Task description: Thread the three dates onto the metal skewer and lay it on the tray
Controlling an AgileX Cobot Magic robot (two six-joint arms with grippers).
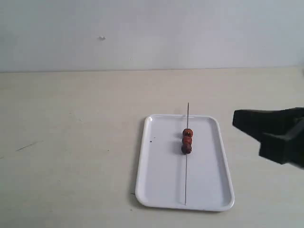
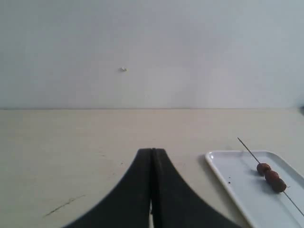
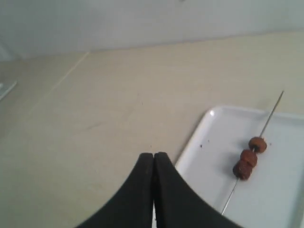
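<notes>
The white tray (image 1: 161,190) lies on the beige table. Along it rests the metal skewer (image 1: 186,175), its far tip poking past the tray's back rim. The three dates (image 1: 187,141) sit threaded together on the skewer's upper half, the darkest one nearest. The same dates (image 2: 271,177) (image 3: 247,157) show in both wrist views. My right gripper (image 1: 236,120) hovers to the right of the tray, shut and empty. In its own wrist view the right gripper (image 3: 154,155) has its fingers pressed together. My left gripper (image 2: 152,150) is shut on nothing, left of the tray; it is outside the exterior view.
A few dark specks (image 1: 151,140) mark the tray's left side. A thin dark scratch (image 1: 26,147) runs across the table at far left. A pale wall (image 1: 152,33) stands behind the table.
</notes>
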